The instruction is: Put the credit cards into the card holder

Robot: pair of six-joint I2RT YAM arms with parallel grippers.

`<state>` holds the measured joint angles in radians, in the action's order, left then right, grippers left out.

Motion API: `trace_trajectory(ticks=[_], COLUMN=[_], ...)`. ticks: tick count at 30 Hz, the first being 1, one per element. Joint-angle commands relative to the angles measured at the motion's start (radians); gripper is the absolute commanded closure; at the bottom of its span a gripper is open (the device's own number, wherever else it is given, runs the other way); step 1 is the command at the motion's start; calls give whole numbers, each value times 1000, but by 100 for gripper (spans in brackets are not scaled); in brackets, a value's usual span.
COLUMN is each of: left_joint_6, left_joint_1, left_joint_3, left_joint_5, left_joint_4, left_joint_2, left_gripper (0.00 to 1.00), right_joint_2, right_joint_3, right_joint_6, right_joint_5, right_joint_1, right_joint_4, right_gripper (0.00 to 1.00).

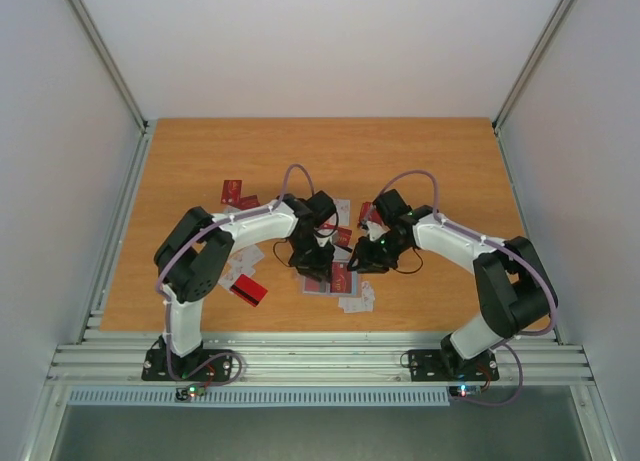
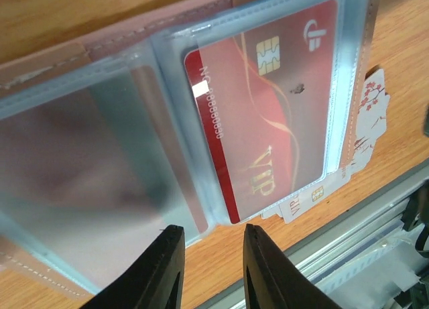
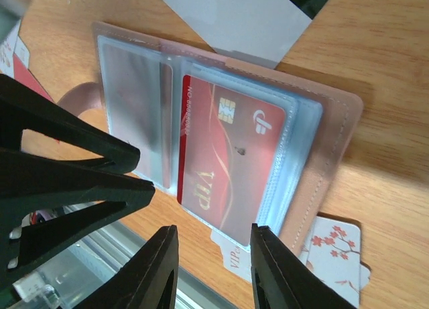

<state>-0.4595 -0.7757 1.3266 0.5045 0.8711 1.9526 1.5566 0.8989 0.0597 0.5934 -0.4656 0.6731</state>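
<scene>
- Closest to the lens in the left wrist view is the left gripper (image 2: 213, 269). Its jaws are a narrow gap apart with only bare wood showing between them, so it holds nothing.
- Same deal for the right gripper (image 3: 213, 272): jaws parted a bit wider, nothing in them, hanging just over the far right corner of the card holder (image 3: 326, 125).
- The card holder lies opened flat on the table (image 1: 400, 161), roughly mid-table between the two grippers, inside facing up.
- One red VIP card (image 3: 221, 168) is already in a clear sleeve. The pocket to its left (image 3: 127, 101) looks empty (hard to be sure through the glare).
- A white blossom card (image 3: 335, 245) sits partly tucked under the holder's near right corner. More loose cards (image 1: 248, 291) are scattered around the left arm.
- Handling guess: the cards are light, stiff and slick, and they lie flat on the wood, so a straight-down pinch will probably skate off. I'd go for an overhanging short edge or a card resting on another.
- The holder is light too, and its sleeves look soft and floppy. I'd pin the leather border with one gripper while the other feeds a card in, or the whole thing slides away.
</scene>
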Motion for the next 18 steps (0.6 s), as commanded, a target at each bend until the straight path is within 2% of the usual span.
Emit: trace_trajectory(ticks=[1, 7, 18], left_joint_6=[47, 80, 92], left_joint_1=[2, 3, 2], left_joint_3=[18, 39, 96], left_joint_5=[-35, -37, 1], left_joint_4=[22, 23, 4], left_joint_2=[-39, 5, 101], left_gripper=[73, 85, 92], right_joint_2=[43, 94, 138], right_joint_3=[10, 8, 0], right_joint_6=[-52, -58, -58], right_joint_5=[74, 98, 96], right_joint_1=[-1, 9, 28], right_joint_4=[-71, -107, -93], right_gripper=[69, 68, 68])
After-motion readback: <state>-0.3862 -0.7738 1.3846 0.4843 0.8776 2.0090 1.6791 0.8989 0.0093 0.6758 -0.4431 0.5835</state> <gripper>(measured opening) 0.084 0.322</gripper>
